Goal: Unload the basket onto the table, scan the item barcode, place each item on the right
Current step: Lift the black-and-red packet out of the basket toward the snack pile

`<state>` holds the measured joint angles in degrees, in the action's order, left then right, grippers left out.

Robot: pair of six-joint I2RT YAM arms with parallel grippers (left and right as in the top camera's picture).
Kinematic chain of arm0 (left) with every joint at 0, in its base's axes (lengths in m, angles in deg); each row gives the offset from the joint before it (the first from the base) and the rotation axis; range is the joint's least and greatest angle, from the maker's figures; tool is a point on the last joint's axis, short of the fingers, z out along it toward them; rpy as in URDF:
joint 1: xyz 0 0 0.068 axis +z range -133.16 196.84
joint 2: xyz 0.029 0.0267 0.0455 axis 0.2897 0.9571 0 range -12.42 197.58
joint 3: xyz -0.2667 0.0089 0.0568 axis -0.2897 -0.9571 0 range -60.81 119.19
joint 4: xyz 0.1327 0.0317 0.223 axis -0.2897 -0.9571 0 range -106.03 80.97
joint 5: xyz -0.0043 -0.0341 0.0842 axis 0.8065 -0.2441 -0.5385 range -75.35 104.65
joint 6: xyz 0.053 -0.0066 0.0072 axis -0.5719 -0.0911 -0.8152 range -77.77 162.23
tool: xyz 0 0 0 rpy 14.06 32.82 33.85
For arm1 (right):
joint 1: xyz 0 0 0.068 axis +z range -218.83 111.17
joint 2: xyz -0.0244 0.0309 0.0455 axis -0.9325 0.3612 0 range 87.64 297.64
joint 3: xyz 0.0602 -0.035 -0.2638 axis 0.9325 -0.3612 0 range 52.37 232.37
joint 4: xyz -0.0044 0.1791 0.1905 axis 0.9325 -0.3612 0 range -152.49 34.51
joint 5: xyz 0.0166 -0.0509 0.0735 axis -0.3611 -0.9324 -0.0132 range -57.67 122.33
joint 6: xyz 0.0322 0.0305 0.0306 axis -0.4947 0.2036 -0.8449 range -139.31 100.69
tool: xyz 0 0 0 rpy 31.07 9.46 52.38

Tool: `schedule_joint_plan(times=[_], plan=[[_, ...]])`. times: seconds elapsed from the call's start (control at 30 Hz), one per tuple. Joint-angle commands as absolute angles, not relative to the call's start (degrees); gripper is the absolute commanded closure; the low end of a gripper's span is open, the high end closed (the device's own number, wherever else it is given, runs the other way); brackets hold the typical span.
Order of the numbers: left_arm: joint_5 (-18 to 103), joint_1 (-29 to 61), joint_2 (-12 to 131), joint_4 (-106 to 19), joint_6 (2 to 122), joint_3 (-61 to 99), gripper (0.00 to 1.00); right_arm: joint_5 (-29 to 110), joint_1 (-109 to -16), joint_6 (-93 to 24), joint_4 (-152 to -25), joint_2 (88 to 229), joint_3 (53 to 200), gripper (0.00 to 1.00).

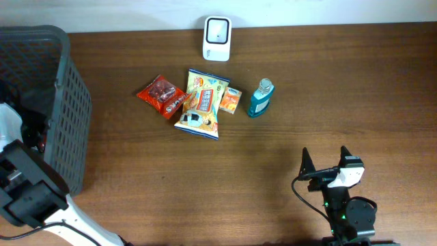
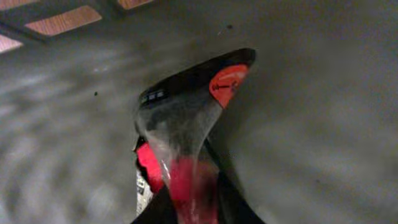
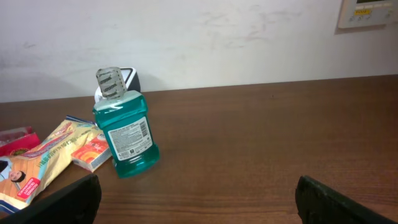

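Packet (image 2: 186, 118) sits clamped between left fingers (image 2: 239, 208) inside basket (image 1: 72, 116); right fingers (image 3: 68, 199) stand apart.

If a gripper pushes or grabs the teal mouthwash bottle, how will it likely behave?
The mouthwash bottle looks like rigid plastic, nearly full of liquid, so it is probably heavy for its size. Standing upright and tall, it could tip if pushed near the cap. Its glossy sides may be slippery.

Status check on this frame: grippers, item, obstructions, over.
Left gripper in basket, packet between its jaws, grip unclear. Right gripper open, empty. Nothing blocks the scanner.
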<state>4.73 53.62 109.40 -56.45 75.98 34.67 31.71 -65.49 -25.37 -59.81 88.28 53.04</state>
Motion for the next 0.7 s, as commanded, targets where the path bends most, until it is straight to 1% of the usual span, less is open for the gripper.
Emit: schedule_joint_plan(times=[0.0, 0.07, 0.17, 0.23, 0.47, 0.5, 0.67], plan=[[4.38, 53.77, 108.68, -57.08, 73.56, 34.30, 0.89, 31.43, -65.95, -25.79, -60.18, 88.00, 52.69, 0.01], [4.80, 53.77, 108.27, -57.71, 73.56, 34.39, 0.93, 31.43, -65.95, -25.77, -60.18, 88.00, 52.69, 0.01], [7.79, 53.77, 106.72, -57.87, 73.56, 34.41, 0.94, 31.43, -65.95, -25.79, -60.20, 88.00, 52.69, 0.01], [10.94, 53.77, 104.66, -57.56, 73.58, 34.98, 1.00, 31.43, -65.95, -25.77, -60.18, 88.00, 52.69, 0.01], [20.91, 53.75, 96.07, -55.33, 73.65, 36.66, 1.00, 31.43, -65.95, -25.77, -60.20, 88.00, 52.69, 0.01], [24.56, 53.75, 93.06, -53.65, 73.65, 36.66, 1.00, 31.43, -65.95, -25.79, -60.20, 88.00, 52.69, 0.01], [35.38, 53.75, 83.70, -47.68, 74.98, 36.66, 1.00, 31.43, -65.95, -25.79, -60.20, 88.00, 52.69, 0.01]])
